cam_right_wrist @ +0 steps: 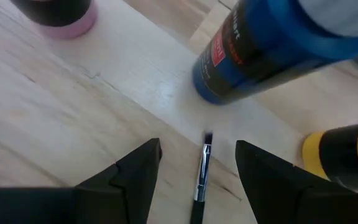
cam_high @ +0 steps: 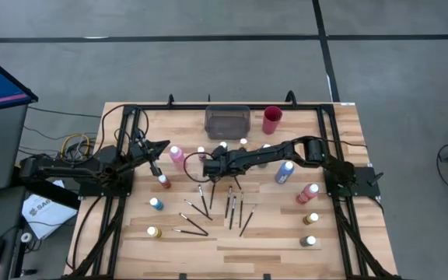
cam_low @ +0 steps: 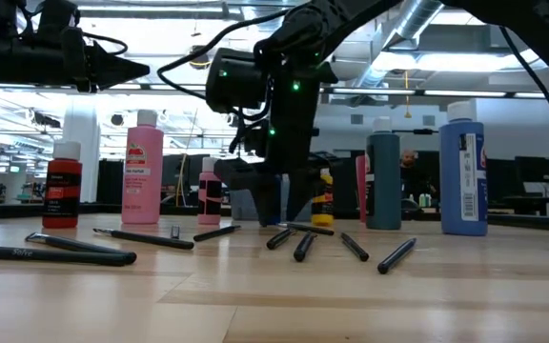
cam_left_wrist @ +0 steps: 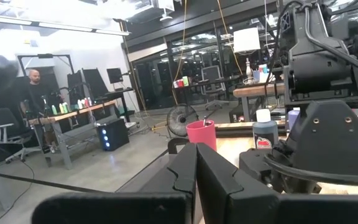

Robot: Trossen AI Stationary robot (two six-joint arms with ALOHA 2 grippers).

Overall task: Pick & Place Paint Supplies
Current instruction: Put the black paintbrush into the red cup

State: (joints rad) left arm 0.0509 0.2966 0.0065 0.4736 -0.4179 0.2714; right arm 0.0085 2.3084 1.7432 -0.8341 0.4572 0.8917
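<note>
My right gripper (cam_high: 229,183) is open and points steeply down over the middle of the table, low above the wood. A thin dark-handled brush (cam_right_wrist: 201,171) lies flat on the table between its two fingers, untouched; its bristle end points toward a blue bottle (cam_right_wrist: 272,50). In the low view the fingers (cam_low: 267,205) stand just above that brush (cam_low: 303,228). More brushes (cam_high: 232,206) lie toward the near edge. Paint bottles stand around: pink (cam_high: 176,155), blue (cam_high: 285,172), red (cam_high: 308,192). My left gripper (cam_high: 162,146) is shut and waits raised at the left.
A grey tray (cam_high: 227,120) and a red cup (cam_high: 272,119) stand at the far edge. Small bottles (cam_high: 155,204) stand at the near left and others (cam_high: 310,219) at the near right. A yellow bottle (cam_right_wrist: 344,152) and a pink one (cam_right_wrist: 61,15) stand close to the right gripper.
</note>
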